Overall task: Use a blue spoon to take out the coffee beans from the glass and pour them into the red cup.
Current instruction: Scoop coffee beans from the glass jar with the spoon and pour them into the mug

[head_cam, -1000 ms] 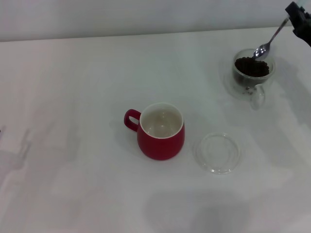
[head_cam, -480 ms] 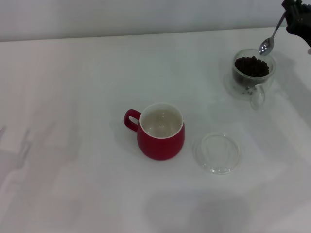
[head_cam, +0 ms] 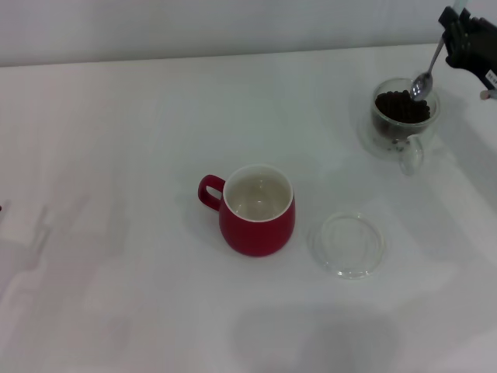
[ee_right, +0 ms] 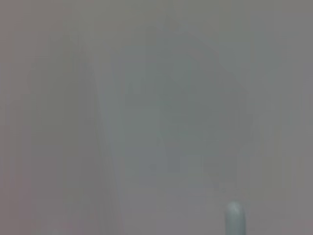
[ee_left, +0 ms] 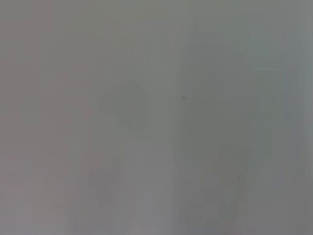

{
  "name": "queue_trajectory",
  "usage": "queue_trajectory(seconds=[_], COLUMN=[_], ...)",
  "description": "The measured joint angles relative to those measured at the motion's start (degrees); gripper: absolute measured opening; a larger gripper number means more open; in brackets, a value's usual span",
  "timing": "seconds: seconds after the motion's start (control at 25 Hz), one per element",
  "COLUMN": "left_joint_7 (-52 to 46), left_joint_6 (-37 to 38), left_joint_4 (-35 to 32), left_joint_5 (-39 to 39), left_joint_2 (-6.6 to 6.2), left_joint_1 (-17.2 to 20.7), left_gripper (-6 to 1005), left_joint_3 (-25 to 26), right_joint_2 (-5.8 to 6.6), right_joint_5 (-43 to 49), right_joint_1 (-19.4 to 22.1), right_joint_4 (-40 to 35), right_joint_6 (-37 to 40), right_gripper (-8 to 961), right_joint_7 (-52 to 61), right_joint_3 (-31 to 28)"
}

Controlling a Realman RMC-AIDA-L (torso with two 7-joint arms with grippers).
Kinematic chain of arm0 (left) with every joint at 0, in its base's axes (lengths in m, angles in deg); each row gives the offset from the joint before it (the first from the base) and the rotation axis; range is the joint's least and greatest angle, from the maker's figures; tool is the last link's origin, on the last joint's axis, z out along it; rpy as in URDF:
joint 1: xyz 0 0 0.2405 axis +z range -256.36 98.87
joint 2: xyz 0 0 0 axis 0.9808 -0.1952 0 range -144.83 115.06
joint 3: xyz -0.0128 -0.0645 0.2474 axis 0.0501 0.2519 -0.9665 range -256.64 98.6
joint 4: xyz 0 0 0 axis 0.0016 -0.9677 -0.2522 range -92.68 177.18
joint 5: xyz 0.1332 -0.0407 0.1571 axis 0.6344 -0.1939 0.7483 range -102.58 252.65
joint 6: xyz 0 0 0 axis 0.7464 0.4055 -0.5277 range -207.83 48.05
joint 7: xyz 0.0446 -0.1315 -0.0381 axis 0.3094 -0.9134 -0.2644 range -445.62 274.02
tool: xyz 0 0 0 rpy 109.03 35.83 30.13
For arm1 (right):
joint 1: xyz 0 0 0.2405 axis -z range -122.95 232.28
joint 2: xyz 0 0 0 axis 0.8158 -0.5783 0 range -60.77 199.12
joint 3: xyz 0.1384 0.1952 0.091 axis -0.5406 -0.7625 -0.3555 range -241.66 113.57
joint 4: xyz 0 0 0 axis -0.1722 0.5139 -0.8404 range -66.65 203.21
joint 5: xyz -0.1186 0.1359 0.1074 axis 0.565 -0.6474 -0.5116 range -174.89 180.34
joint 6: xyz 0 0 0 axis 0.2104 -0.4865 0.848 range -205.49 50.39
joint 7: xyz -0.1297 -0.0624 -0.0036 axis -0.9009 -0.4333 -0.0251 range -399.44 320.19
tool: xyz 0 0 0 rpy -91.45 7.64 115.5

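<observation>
My right gripper (head_cam: pixel 460 31) is clamped on the blue spoon (head_cam: pixel 429 70), whose bowl hangs below it, just over the coffee beans (head_cam: pixel 401 106) in the glass (head_cam: pixel 402 118).

- The spoon (head_cam: pixel 425 78): shiny metal bowl and thin neck, tilted steeply, bowl down just above the beans at the far rim of the glass; its upper end runs up into the right pincer (head_cam: pixel 453 35).
- The coffee beans (head_cam: pixel 401 106): a dark brown heap filling the glass.
- The glass (head_cam: pixel 402 118): small, clear, upright at the bench's far right, handle toward the robot.
- The red cup (head_cam: pixel 258 210): squat, dark red, white inside, upright near the middle, loop handle to its left, empty.
</observation>
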Motion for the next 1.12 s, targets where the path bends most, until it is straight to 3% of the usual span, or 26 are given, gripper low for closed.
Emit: queue_trajectory(seconds=[0.52, 1.12], left_joint_7=[0.00, 0.00], left_joint_6=[0.12, 0.42], left_joint_4=[0.00, -0.01], left_joint_5=[0.00, 0.00], left_joint_2=[-0.05, -0.19], left_joint_1=[-0.11, -1.20], left_gripper=[597, 597], left_joint_3=[0.00, -0.01], right_joint_2=[-0.08, -0.19], right_joint_5=[0.00, -0.56], right_joint_1=[-0.13, -1.16], right_joint_4=[0.29, 2.56], right_joint_6=[2.51, 4.88], right_gripper=[136, 136], right_joint_7=[-6.26, -5.57], right_joint_3=[0.77, 0.24])
